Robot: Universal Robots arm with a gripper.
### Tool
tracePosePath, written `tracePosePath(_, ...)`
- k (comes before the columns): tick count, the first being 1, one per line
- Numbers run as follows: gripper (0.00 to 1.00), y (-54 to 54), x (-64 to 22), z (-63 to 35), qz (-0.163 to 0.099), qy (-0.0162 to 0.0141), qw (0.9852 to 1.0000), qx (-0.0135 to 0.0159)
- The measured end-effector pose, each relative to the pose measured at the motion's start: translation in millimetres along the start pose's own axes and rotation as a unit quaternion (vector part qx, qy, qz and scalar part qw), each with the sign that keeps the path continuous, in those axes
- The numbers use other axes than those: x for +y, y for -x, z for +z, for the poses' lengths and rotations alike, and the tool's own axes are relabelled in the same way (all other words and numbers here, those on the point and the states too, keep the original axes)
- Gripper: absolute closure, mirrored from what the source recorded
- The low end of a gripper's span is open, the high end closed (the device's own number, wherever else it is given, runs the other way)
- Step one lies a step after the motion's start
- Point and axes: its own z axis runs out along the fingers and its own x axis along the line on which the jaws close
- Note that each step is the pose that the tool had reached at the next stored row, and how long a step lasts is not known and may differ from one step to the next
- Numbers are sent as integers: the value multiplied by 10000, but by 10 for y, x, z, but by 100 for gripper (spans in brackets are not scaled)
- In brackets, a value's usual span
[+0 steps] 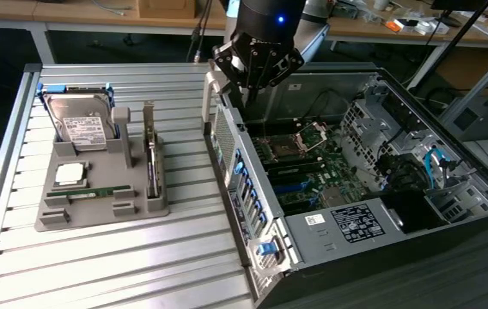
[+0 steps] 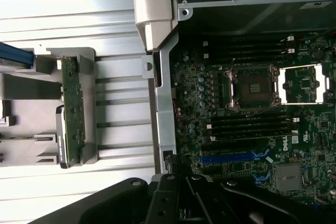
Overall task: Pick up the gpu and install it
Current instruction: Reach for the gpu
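Operator, your gpu (image 1: 151,161) stands on its long edge in a slot of the grey holder (image 1: 98,215), left of centre in the exterior view, with its metal bracket end rising toward the top of the frame. In the wrist view you see the gpu (image 2: 72,108) edge-on, a narrow green board seated in the holder (image 2: 16,98), with nothing touching it.

In that same holder a hard drive (image 1: 81,122) with a white label leans upright at the upper-left end. A square processor chip (image 1: 71,172) lies flat below it, and a narrow green RAM stick (image 1: 98,192) lies flat below that. The holder rests on the slatted metal table (image 1: 123,270), just beside the open computer case (image 1: 223,138), which fills the exterior view's right.

Your gripper (image 1: 248,96) hangs at upper centre, above the case's rear corner nearest the holder, apart from the gpu. Its fingers are clenched together and you can see nothing between them. In the wrist view the gripper (image 2: 184,198) is a dark mass over the case's metal frame (image 2: 163,103).

Inside the case the motherboard (image 1: 313,161) lies exposed, with an open processor socket (image 1: 280,149). The wrist view shows you that socket (image 2: 252,87) and a blue expansion slot (image 2: 231,157) on the board.
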Motion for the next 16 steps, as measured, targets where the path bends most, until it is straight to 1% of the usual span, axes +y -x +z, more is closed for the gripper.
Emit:
tracePosePath(15, 90, -37, -3, -1, 0, 0, 10000, 0)
tracePosePath(16, 90, -66, -5, -1, 0, 0, 10000, 0)
